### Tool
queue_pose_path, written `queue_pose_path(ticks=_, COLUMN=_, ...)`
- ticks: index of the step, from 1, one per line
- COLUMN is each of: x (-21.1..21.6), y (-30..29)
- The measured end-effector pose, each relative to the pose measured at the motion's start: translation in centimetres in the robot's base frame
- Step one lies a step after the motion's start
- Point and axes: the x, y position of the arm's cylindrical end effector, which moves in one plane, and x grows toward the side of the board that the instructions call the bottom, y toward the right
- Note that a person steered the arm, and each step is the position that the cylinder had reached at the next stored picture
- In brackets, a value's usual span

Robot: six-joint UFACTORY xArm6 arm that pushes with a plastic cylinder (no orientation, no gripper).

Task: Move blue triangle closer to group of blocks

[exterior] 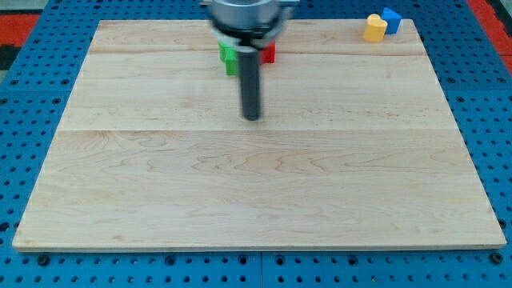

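A blue block [391,18] sits at the board's top right corner, touching a yellow block [374,28] on its left; its shape is hard to make out. My tip [252,118] rests on the board near the top centre, far to the left of both. A green block [230,60] and a red block [268,53] lie just above my tip, partly hidden behind the rod and the arm's head.
The wooden board [256,184] lies on a blue perforated table [16,96]. The arm's head [246,18] hangs over the board's top edge and hides what lies beneath it.
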Motion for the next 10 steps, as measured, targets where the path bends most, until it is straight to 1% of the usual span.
queue_pose_path(ticks=1, x=-1.0, y=7.5)
queue_pose_path(ticks=2, x=-5.2, y=11.2)
queue_pose_path(ticks=3, x=-9.4, y=10.8)
queue_pose_path(ticks=4, x=-12.8, y=10.8)
queue_pose_path(ticks=6, x=-12.2, y=11.0)
queue_pose_path(ticks=7, x=-12.0, y=17.4)
queue_pose_path(ticks=8, x=-13.3, y=24.0)
queue_pose_path(ticks=9, x=-17.2, y=27.9)
queue_pose_path(ticks=10, x=-20.9, y=28.2)
